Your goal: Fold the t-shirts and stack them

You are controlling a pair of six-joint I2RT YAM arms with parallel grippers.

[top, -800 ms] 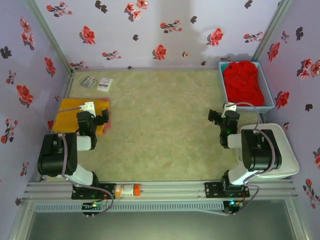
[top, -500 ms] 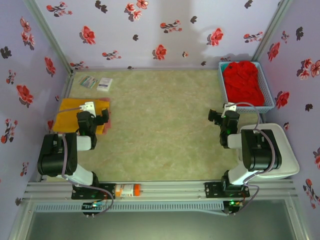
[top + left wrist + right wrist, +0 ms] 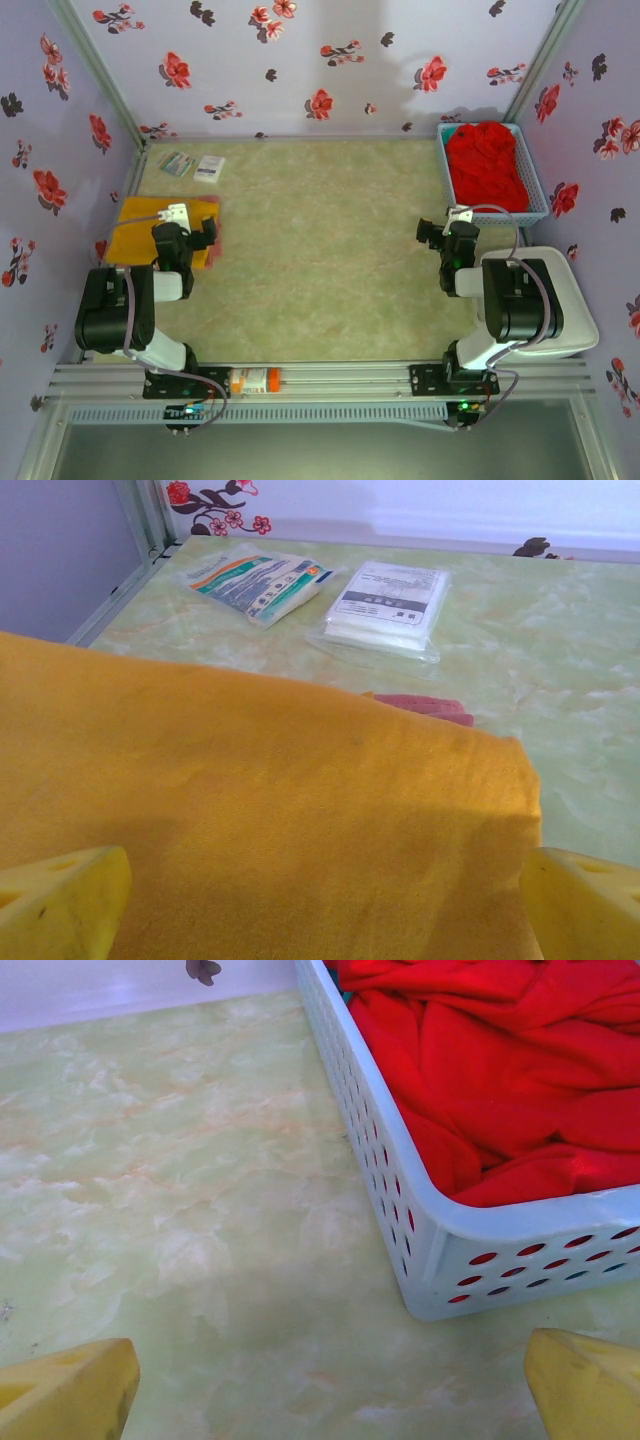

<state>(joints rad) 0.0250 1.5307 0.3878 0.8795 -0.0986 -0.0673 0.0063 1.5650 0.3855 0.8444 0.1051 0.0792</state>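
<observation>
Red shirts (image 3: 487,165) sit heaped in the basket (image 3: 440,1250) at the bench's (image 3: 320,250) far right corner, just ahead-right of the right hand (image 3: 330,1390), which is wide open and empty. The left hand (image 3: 320,900), open and empty too, hovers over the folded orange shirt (image 3: 250,800).

Overhead looks down — right wrist, low, shares basket (image 3: 440,1235)

Red t-shirts (image 3: 500,1060); orange-yellow t-shirt (image 3: 250,810); pale-blue basket (image 3: 425,1235).
</observation>
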